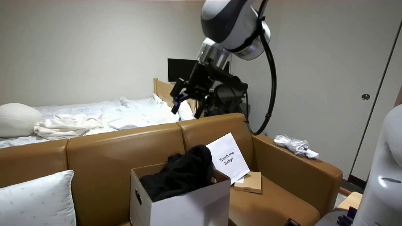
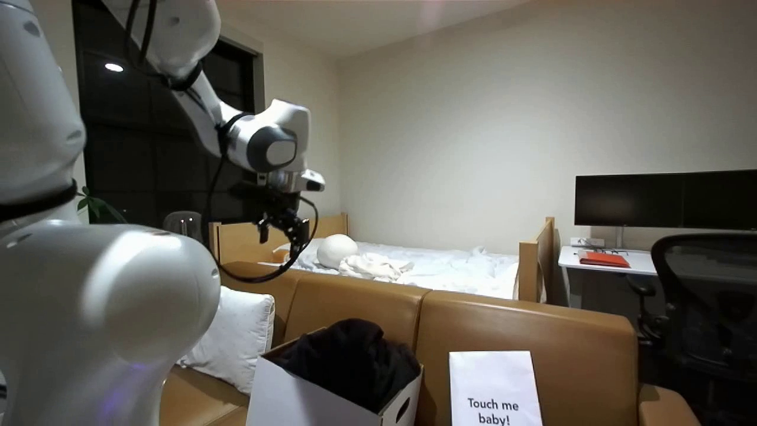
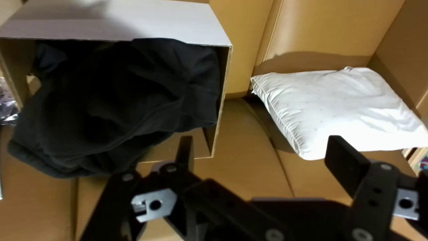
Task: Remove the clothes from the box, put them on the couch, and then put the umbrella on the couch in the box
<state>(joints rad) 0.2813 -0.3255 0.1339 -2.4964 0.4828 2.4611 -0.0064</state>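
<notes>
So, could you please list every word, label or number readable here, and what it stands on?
"Touch me baby!" on the white sheet in front of the couch backrest.
Flat tan carton: any print is too small to read.
Colourful patch at the wrist view's right edge: too blurred to tell.
I can read nothing else.

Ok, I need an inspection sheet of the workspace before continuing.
Surface: tan couch, white box set on it.
Job's things: black clothes in the box, bulging above its rim; umbrella not identifiable.
Clutter: pillow, printed sheet, flat cardboard pack on couch; plastic-wrapped bundle on armrest; dark object cut off at an exterior view's edge.
Gripper: open, raised above the couch, holding nothing.
Cables: black cable looping below the arm; couch contact unclear.
Surroundings: bed behind the couch; monitors; office chair.
</notes>
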